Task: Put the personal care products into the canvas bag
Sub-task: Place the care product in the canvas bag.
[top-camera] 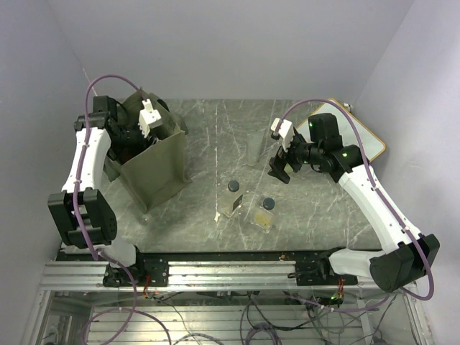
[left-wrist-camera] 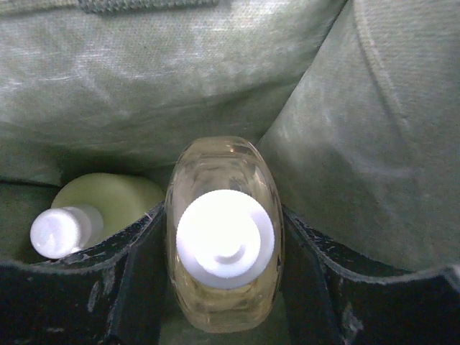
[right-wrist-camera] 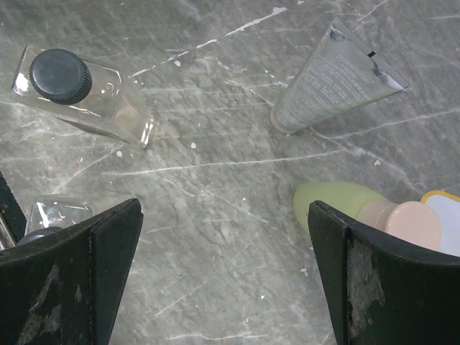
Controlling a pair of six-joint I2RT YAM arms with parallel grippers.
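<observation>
Squeezing clear yellowish bottle with white cap (left-wrist-camera: pixel 224 237) in left gripper (left-wrist-camera: pixel 224 277), low inside olive-green canvas bag (left-wrist-camera: pixel 144 86) beside yellow-green bottle (left-wrist-camera: pixel 108 198), ready to drop there, with right gripper (right-wrist-camera: pixel 224 237) spread wide by pinkish-capped yellow-green bottle on grey stone table (right-wrist-camera: pixel 215 158)

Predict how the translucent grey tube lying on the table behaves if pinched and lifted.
The translucent grey tube would probably flex when pinched: it flattens to a crimped end. That flat end should stop it rolling. Its smooth skin might slip.
</observation>
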